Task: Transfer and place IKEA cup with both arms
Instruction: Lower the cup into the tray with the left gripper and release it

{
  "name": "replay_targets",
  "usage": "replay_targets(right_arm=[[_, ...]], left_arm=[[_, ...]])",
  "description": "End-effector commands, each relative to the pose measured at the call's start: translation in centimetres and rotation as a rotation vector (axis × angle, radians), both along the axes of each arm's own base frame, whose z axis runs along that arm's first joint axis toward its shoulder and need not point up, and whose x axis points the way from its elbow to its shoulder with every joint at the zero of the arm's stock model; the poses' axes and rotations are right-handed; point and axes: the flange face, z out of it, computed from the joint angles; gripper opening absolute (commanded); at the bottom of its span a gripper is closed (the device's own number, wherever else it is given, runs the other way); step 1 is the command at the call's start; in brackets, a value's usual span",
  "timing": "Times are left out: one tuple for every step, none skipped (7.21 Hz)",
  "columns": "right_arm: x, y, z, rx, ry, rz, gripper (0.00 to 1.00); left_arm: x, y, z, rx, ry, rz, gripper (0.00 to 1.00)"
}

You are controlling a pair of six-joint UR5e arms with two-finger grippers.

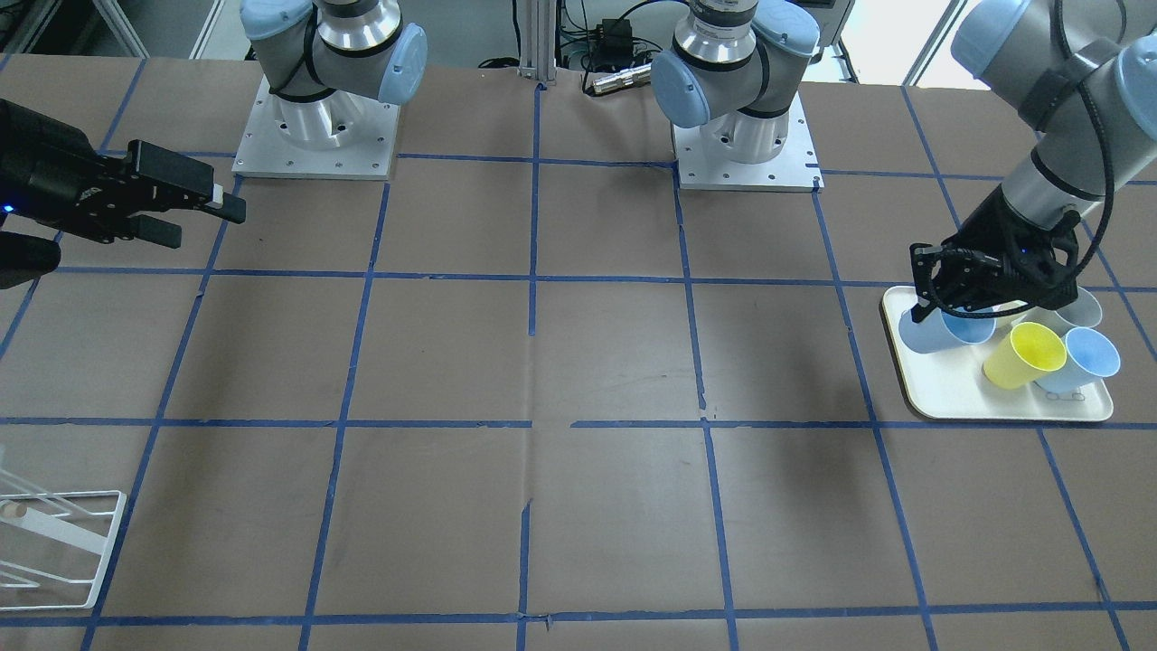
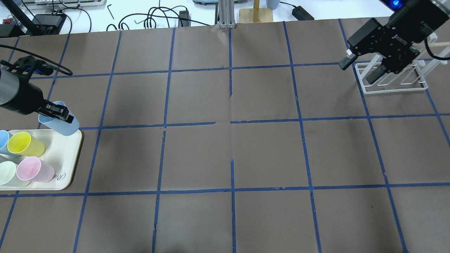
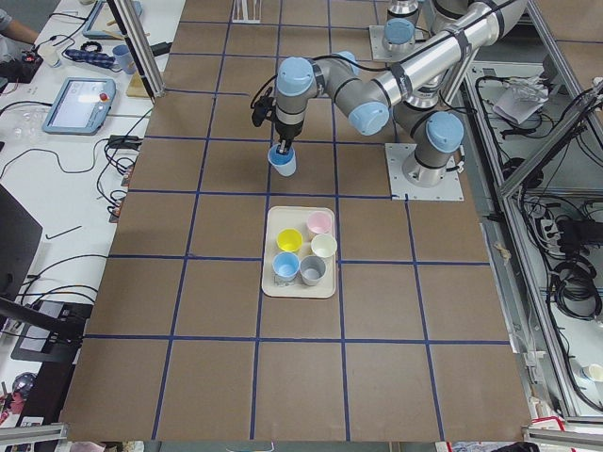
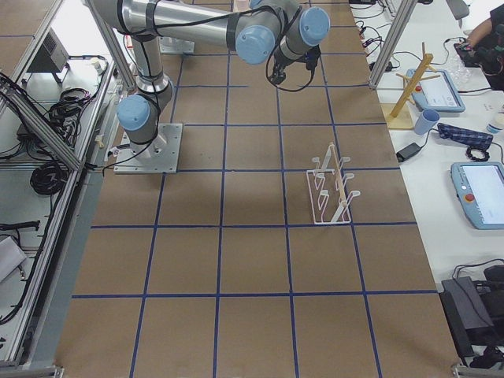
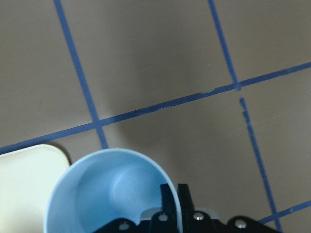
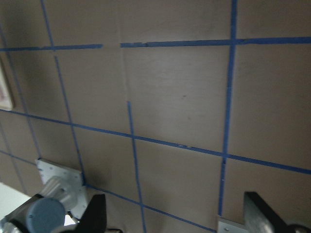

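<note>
Fingers (image 5: 183, 199) of the left gripper (image 2: 59, 113) clamp the rim of the IKEA cup (image 2: 65, 128), one inside the mouth and one outside (only the left wrist view shows this grip plainly). Those of the right gripper (image 2: 358, 71) stand wide apart with nothing between them.

One table (image 2: 263, 154), brown with a grid of blue tape, carries everything. Two arms work over it: the left arm (image 3: 415, 71) reaches out to 9 o'clock in the overhead view, and the right arm (image 4: 189, 24) hangs at 2 o'clock over the one white wire rack (image 2: 393, 89). One cream tray (image 2: 70, 165) lies at 8 o'clock.

From the table's left end five cups count out on the tray: yellow (image 3: 289, 240), pink (image 3: 319, 222), cream (image 3: 324, 246), blue (image 3: 285, 267) and grey (image 3: 312, 270). The overhead view cuts the tray at its edge and shows only four; the front view hides the pink one behind the gripper.

The held cup makes six. It is pale sky-blue, smooth, without a handle, narrowing to its base, mouth up and tilted, raised beside the tray's far corner.
</note>
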Motion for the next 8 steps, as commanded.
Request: replay_targets(right_arm=[[4.6, 0.2, 1.8, -0.063, 0.351, -0.011, 1.00], [7.1, -0.1, 1.5, -0.059, 0.422, -0.114, 1.00], [9.1, 0.1, 0.9, -0.099, 0.469, -0.122, 1.00], [9.4, -0.1, -1.2, -0.135, 0.480, -0.142, 1.00], [9.6, 0.1, -3.9, -0.220, 0.478, -0.175, 1.00], [9.8, 1.8, -4.2, -0.266, 0.472, -0.184, 1.00], [9.9, 2.9, -2.8, -0.287, 0.466, -0.189, 1.00], [10.2, 4.4, -1.6, -0.269, 0.464, -0.184, 1.00]], left_arm=[[6.8, -0.4, -4.2, 0.019, 0.006, -0.004, 0.00], [8.8, -0.4, -6.0, -0.001, -0.004, -0.002, 0.00], [9.1, -0.7, -7.2, 0.010, 0.004, -0.002, 0.00], [9.0, -0.6, -8.3, 0.029, 0.017, -0.004, 0.00], [8.8, -0.1, -10.0, 0.024, 0.011, 0.001, 0.00], [8.6, 0.2, -10.4, 0.021, 0.011, 0.005, 0.00], [8.7, 0.4, -10.6, 0.031, 0.011, 0.008, 0.01], [8.7, 0.4, -10.7, 0.034, 0.015, 0.010, 0.63]])
